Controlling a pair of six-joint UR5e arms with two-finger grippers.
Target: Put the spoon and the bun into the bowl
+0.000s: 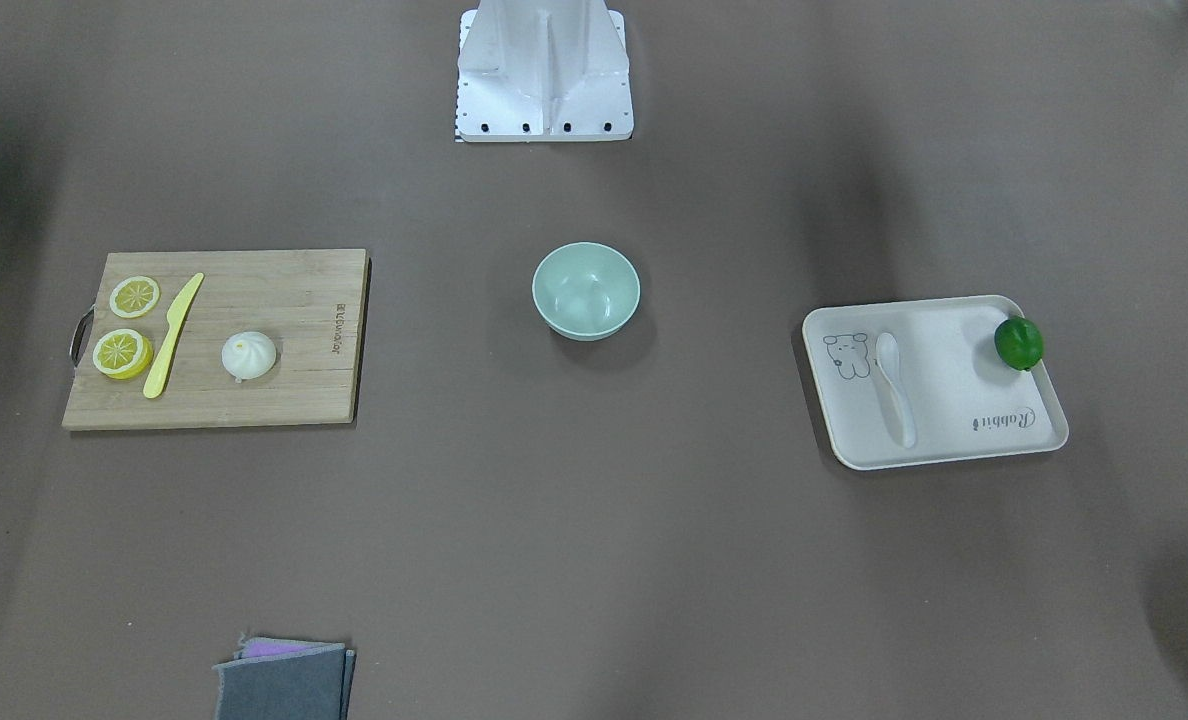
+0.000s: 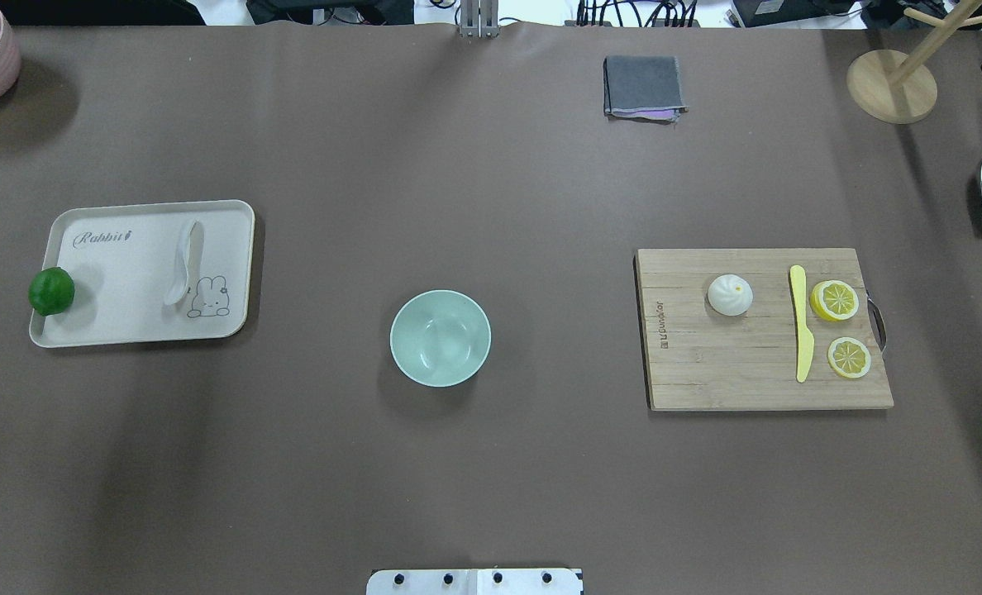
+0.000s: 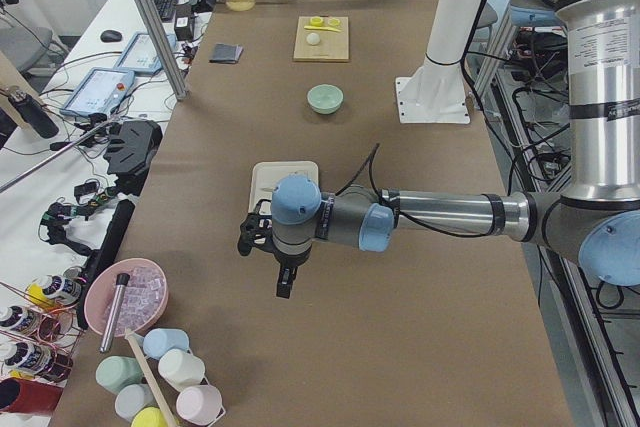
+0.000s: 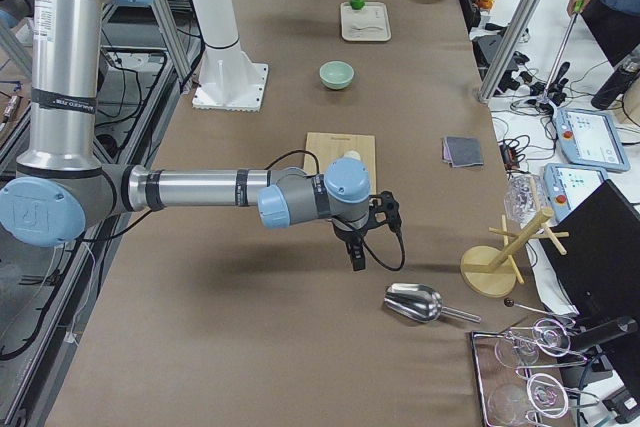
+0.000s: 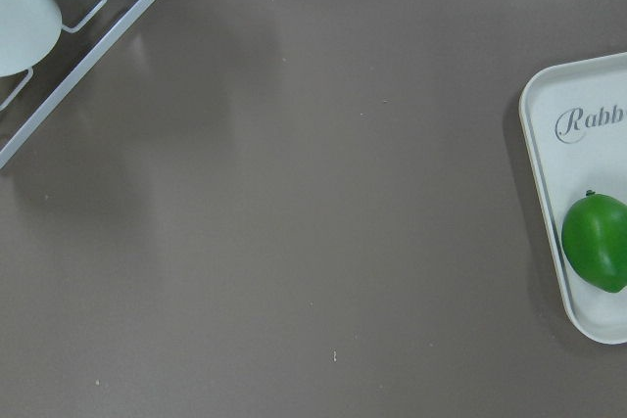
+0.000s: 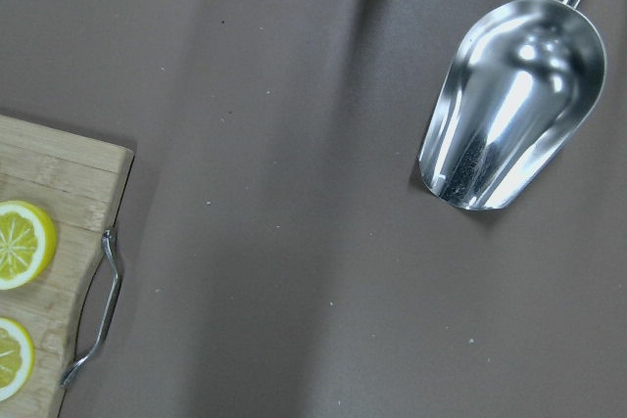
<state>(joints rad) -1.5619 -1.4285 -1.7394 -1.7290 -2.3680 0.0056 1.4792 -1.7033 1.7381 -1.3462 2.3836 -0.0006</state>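
Task not started: bowl (image 2: 440,338) empty at desk (image 2: 491,207) centre, spoon (image 2: 182,263) on the tray (image 2: 119,281) at its 9 o'clock, bun (image 2: 730,295) on the board (image 2: 722,372) at its 3 o'clock (overhead view); left claw (image 3: 284,282) and right claw (image 4: 357,255) hang clear of both, opening cannot be told.

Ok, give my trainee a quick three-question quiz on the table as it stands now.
1. True or false: the bun lies on the cutting board.
2. What shares the tray with the spoon? A: a lime. B: a lemon slice. C: a knife.
3. How many of the task's items are in the bowl?
Key: 1 true; 2 A; 3 zero.
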